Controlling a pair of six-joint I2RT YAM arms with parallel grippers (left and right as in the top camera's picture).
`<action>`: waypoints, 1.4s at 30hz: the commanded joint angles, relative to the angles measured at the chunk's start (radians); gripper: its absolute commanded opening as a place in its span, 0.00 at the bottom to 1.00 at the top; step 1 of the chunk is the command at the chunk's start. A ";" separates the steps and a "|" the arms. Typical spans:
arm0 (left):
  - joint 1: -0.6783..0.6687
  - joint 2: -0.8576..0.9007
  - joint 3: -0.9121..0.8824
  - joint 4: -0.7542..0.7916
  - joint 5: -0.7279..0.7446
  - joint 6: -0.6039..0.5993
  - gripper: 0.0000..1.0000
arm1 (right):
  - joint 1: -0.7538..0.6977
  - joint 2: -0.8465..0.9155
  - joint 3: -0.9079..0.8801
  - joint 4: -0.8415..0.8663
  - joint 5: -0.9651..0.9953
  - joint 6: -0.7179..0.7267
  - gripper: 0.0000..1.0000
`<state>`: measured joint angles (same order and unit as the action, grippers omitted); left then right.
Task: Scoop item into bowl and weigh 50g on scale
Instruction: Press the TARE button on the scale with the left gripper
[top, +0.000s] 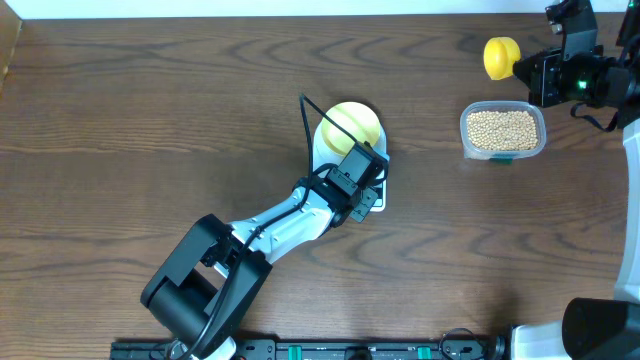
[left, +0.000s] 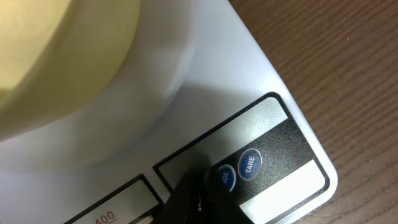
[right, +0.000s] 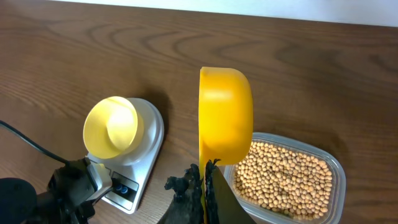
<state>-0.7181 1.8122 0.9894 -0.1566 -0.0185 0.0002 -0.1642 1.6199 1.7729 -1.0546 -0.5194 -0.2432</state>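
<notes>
We see the clear tub at the upper right of the overhead view, filled with the beans. The pale-yellow bowl sits on the scale near the centre. The right wrist view looks into the bowl and shows it empty. At the top right corner, just above the tub in the frame, the right gripper is clenched on the handle of the yellow scoop. We cannot tell whether the scoop carries anything. The left wrist view shows the scale's buttons. There the left gripper, jaws pressed together on nothing, has its tip partly covering the button beside TARE. In the overhead view the arm hides this.
</notes>
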 joint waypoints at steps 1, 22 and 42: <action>0.000 0.062 -0.013 -0.021 -0.016 0.007 0.08 | 0.014 -0.021 0.024 -0.001 -0.002 -0.013 0.01; 0.002 0.064 -0.019 -0.065 -0.073 0.049 0.08 | 0.014 -0.021 0.024 -0.005 -0.003 -0.013 0.01; -0.001 0.116 -0.018 -0.079 -0.071 0.047 0.07 | 0.014 -0.021 0.024 -0.004 -0.002 -0.013 0.01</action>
<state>-0.7296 1.8366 1.0218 -0.2008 -0.0624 0.0345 -0.1642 1.6199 1.7729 -1.0576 -0.5194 -0.2432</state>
